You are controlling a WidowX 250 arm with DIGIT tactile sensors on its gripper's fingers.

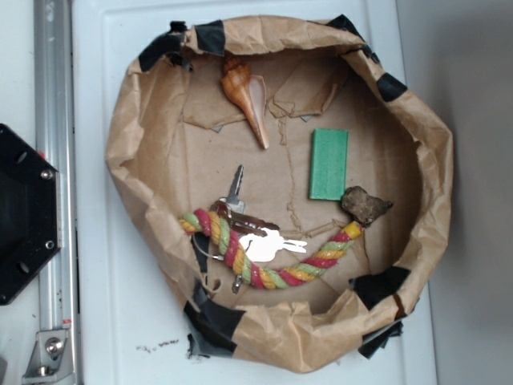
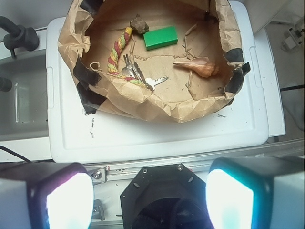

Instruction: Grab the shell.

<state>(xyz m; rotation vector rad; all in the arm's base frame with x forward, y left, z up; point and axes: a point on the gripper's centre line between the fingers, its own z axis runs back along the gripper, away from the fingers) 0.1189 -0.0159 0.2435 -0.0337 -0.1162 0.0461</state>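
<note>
The orange-brown and cream spiral shell point(image 1: 247, 96) lies inside a brown paper-lined bin, at its upper left in the exterior view, pointed tip toward the bin's middle. In the wrist view the shell point(image 2: 199, 66) lies at the right of the bin. My gripper point(image 2: 149, 200) is open and empty, its two glowing fingertips point(image 2: 68, 200) wide apart at the bottom of the wrist view, high above the robot base and well short of the bin. The gripper does not show in the exterior view.
The bin's crumpled paper wall point(image 1: 128, 120) is patched with black tape. Inside lie a green block point(image 1: 329, 164), a lumpy brown rock point(image 1: 365, 204), a coloured rope point(image 1: 264, 261) and a bunch of keys point(image 1: 248, 228). The black robot base point(image 1: 24, 212) sits left of the white surface point(image 1: 96, 321).
</note>
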